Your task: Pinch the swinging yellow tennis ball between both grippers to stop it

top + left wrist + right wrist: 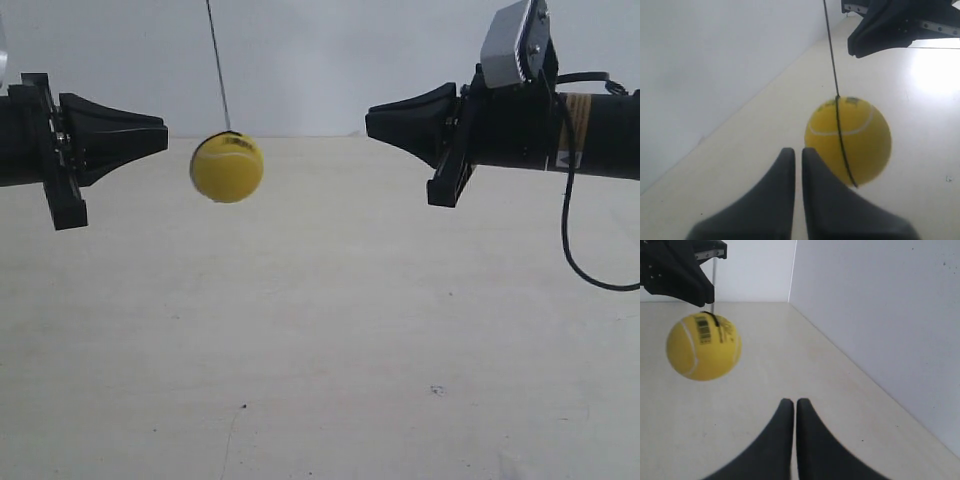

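The pale cream tabletop (320, 360) fills the near ground, bare but for a few tiny dark specks. Above it hangs the small bright yellow tennis ball (227, 167) with a white curved seam and a black barcode-like print near its top, on a thin dark string (218, 65) that slants up and slightly left out of the exterior view. The ball's outline is a little blurred. It lies between the two black cone-tapered grippers, which point at each other along a level line, and it is much nearer the left one. The left gripper (797, 150) has its two fingers pressed together with only a hairline slit between them and grips nothing. Its tip is just beside the ball; the exterior view shows a narrow gap, with the ball's middle a little lower than the tip. The right gripper (791, 401) is likewise closed on nothing, fingers side by side, and stands well apart from the ball, which its wrist view shows off to one side close under the left gripper's flange. A grey-white boxy camera (515, 45) sits atop the right arm, and a thin black cable (566, 235) loops below it. Farthest back, a plain white wall (320, 70) meets the table's far edge.
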